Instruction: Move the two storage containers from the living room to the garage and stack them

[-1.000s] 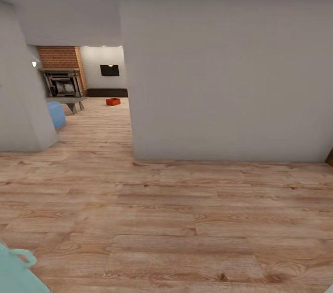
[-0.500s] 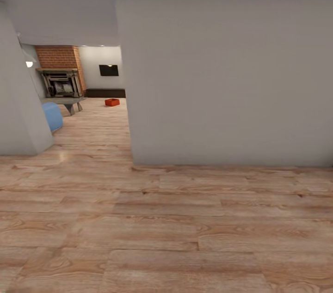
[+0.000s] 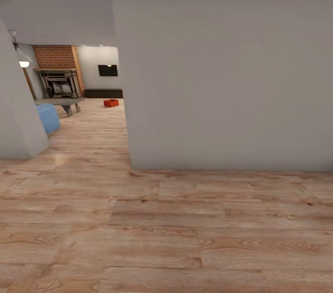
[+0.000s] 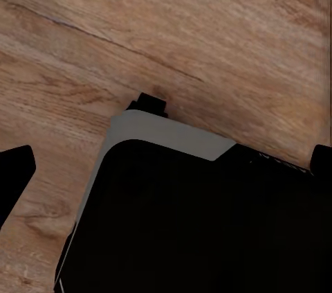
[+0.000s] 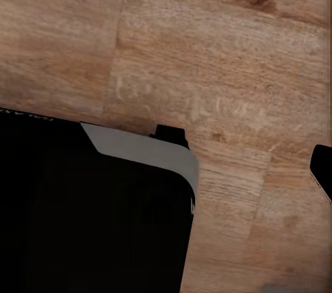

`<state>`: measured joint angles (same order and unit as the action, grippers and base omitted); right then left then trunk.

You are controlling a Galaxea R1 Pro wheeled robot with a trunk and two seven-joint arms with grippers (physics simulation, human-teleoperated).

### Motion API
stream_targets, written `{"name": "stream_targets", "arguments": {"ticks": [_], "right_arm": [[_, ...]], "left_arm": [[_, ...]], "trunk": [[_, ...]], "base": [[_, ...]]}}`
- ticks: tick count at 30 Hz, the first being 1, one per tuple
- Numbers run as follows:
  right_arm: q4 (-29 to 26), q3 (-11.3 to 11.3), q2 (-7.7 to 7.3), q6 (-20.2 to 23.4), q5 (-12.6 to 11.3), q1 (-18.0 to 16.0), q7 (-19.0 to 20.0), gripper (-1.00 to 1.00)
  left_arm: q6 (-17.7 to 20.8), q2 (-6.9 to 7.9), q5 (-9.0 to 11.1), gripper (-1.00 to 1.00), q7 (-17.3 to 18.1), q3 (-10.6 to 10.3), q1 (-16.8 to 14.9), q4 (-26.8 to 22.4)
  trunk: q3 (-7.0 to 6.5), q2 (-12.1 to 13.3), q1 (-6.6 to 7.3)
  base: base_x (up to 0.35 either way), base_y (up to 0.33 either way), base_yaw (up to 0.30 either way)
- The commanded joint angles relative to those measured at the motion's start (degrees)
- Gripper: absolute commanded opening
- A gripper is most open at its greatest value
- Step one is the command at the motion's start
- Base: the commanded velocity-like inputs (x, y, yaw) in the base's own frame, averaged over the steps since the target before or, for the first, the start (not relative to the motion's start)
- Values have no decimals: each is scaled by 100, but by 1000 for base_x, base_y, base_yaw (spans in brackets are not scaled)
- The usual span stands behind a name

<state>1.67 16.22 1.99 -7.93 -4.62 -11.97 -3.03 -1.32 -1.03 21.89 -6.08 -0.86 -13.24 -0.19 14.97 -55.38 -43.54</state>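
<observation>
The floor (image 3: pixel 175 219) is light wood plank with visible grain and knots and a faint sheen; the same wood shows in both wrist views. The walls (image 3: pixel 222 66) are plain grey and matt, the fireplace (image 3: pixel 58 57) is red brick, and the container (image 3: pixel 111 103) looks like smooth red-orange plastic. The robot base (image 4: pixel 200 224) is matt black with a smooth grey edge.

You have one red-orange storage container (image 3: pixel 111 103) in sight, far off on the wood plank floor (image 3: pixel 166 228). There is one brick fireplace (image 3: pixel 59 73), one grey low table (image 3: pixel 62 101), one blue sofa (image 3: pixel 47 117), one dark wall panel (image 3: pixel 107 70), and what looks like one lamp (image 3: pixel 23 63) at far left.
</observation>
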Motion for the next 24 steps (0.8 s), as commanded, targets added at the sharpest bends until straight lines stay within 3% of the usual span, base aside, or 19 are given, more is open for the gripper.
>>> {"name": "stream_targets", "arguments": {"ticks": [1, 16, 24], "right_arm": [[18, 48, 3, -33, -48, -8, -13, 100], [18, 48, 3, -33, -48, -8, -13, 100], [18, 46, 3, -33, -57, -8, -13, 100]], "left_arm": [[-15, -2, 31, 100, -16, -9, -4, 1], [-20, -3, 43, 100, -16, -9, -4, 1], [-26, 1, 43, 100, -16, -10, -4, -5]], "trunk": [[7, -4, -4], [7, -4, -4], [7, -4, -4]], "base": [[325, 0, 0], [316, 0, 0], [58, 0, 0]]}}
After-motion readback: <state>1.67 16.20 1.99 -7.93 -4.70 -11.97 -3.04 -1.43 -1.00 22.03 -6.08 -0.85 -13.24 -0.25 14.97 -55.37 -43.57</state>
